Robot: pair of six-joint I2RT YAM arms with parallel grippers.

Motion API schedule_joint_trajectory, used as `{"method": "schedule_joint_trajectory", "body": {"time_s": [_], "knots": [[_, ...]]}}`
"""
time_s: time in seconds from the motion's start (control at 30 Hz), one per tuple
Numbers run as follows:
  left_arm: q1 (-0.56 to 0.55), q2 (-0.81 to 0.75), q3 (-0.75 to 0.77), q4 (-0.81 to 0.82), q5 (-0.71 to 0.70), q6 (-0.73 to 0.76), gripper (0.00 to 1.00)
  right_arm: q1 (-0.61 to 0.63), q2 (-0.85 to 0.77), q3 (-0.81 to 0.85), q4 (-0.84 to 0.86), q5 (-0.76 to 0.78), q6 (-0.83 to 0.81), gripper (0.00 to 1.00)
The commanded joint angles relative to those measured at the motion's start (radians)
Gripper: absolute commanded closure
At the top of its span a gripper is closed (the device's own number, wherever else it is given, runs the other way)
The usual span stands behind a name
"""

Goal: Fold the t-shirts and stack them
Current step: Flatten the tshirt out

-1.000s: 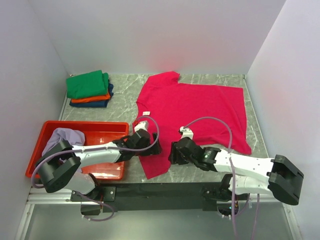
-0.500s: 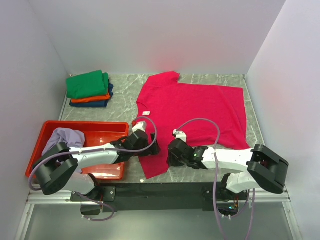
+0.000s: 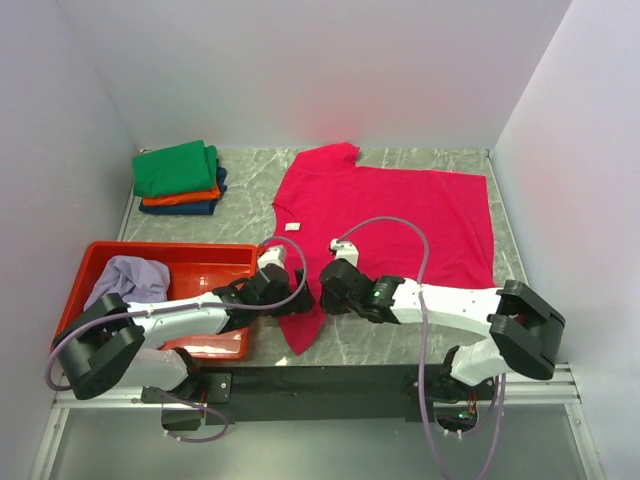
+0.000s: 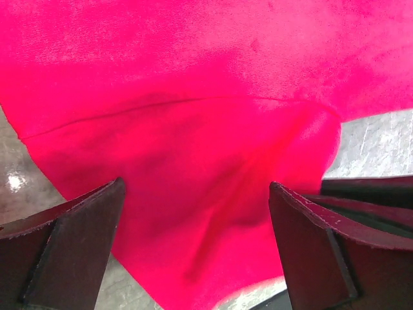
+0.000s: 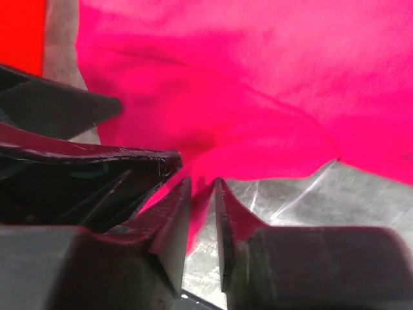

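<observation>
I'm working the near sleeve (image 3: 303,335) of the crimson-pink shirt (image 3: 390,215), which is lying spread across the centre and right of the table (image 3: 245,195). The left claw (image 4: 197,187) is hanging spread wide over the sleeve, gripping nothing. The right claw (image 5: 201,187) is nearly pressed together, pinching a thin ridge of the sleeve's edge. The two are crowding each other at lower centre, so I'm judging the left one should pinch further along the edge, away from its partner, before both carry the sleeve inward over the body. The folded stack (image 3: 180,178) is sitting upper left; the lavender shirt (image 3: 128,275) is lying in the red tray (image 3: 200,252).
</observation>
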Motion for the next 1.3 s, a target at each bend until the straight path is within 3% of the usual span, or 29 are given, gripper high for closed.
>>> {"method": "schedule_joint_trajectory", "body": {"time_s": [0.0, 0.17, 0.47, 0.7, 0.9, 1.27], "knots": [[0.005, -0.016, -0.018, -0.008, -0.022, 0.008, 0.01, 0.008, -0.057, 0.038, -0.047, 0.091, -0.014, 0.66], [0.007, -0.003, -0.030, -0.008, -0.019, 0.007, 0.01, 0.008, -0.201, -0.024, -0.054, 0.160, 0.003, 0.52], [-0.001, -0.011, -0.003, -0.049, -0.047, 0.030, 0.01, 0.008, -0.243, -0.128, -0.093, 0.131, 0.038, 0.49], [-0.185, 0.015, 0.184, -0.213, -0.300, 0.060, 0.01, -0.003, -0.317, -0.211, -0.149, 0.206, 0.106, 0.46], [-0.352, 0.193, 0.352, -0.334, -0.454, 0.067, 0.03, -0.074, -0.491, -0.272, -0.209, 0.240, 0.109, 0.43], [-0.446, 0.351, 0.476, -0.387, -0.452, 0.070, 0.21, -0.156, -0.637, -0.344, -0.223, 0.204, 0.086, 0.42]]}}
